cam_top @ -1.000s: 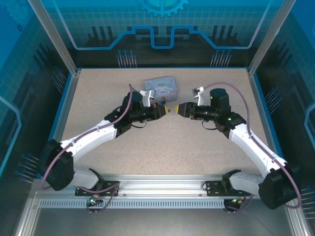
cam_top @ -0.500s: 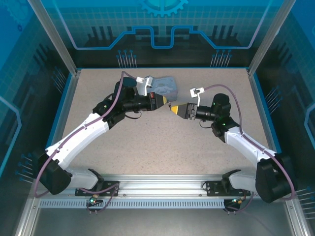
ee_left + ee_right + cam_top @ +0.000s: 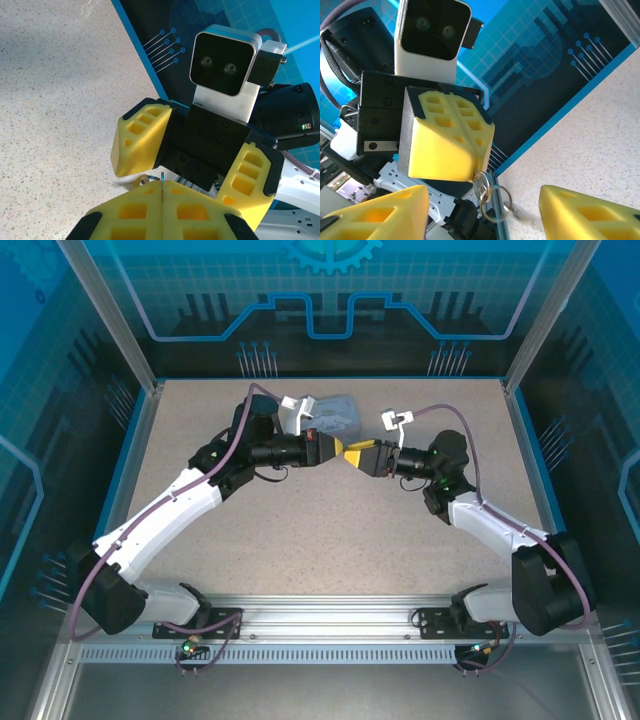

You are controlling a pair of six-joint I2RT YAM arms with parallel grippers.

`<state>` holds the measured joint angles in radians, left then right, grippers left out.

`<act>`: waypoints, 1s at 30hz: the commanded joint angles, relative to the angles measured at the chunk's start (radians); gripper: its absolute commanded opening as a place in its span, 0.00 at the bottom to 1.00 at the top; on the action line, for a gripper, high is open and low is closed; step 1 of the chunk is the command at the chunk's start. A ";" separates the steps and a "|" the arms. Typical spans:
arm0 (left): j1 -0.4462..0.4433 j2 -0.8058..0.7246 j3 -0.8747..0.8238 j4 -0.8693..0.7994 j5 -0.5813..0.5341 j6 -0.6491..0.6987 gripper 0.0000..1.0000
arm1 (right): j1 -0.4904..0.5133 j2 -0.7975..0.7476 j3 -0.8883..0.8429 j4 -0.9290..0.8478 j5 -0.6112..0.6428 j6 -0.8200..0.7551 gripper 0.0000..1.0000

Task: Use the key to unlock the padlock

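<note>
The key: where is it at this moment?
In the left wrist view the key sticks out between the shut fingertips of the left hand, facing the open right hand.

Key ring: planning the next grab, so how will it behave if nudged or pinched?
The ring dangles free below the shut left pincer, so it will likely swing away when nudged. Its thin shiny wire looks light and may slip from a pinch.

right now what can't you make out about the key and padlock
- key: left wrist view, just a thin edge; pads of the shut left tool bury the rest
- padlock: cannot pick it out; too small for the top view
- tin: top view, left arm covers part
</note>
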<state>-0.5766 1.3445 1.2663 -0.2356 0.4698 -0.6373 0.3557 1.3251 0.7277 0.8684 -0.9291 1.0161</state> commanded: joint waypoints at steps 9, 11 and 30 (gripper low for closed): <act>0.005 0.025 0.008 0.015 0.008 -0.013 0.00 | 0.028 -0.007 0.038 0.047 -0.024 0.024 0.41; 0.007 0.023 0.006 0.006 -0.005 -0.009 0.00 | 0.022 -0.019 0.032 0.026 -0.011 0.017 0.36; 0.032 0.012 -0.015 -0.015 0.046 0.056 0.00 | -0.018 -0.094 0.053 -0.282 -0.104 -0.181 0.28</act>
<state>-0.5636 1.3663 1.2602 -0.2287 0.4980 -0.6247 0.3489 1.2713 0.7441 0.6777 -0.9672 0.9306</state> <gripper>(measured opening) 0.053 0.282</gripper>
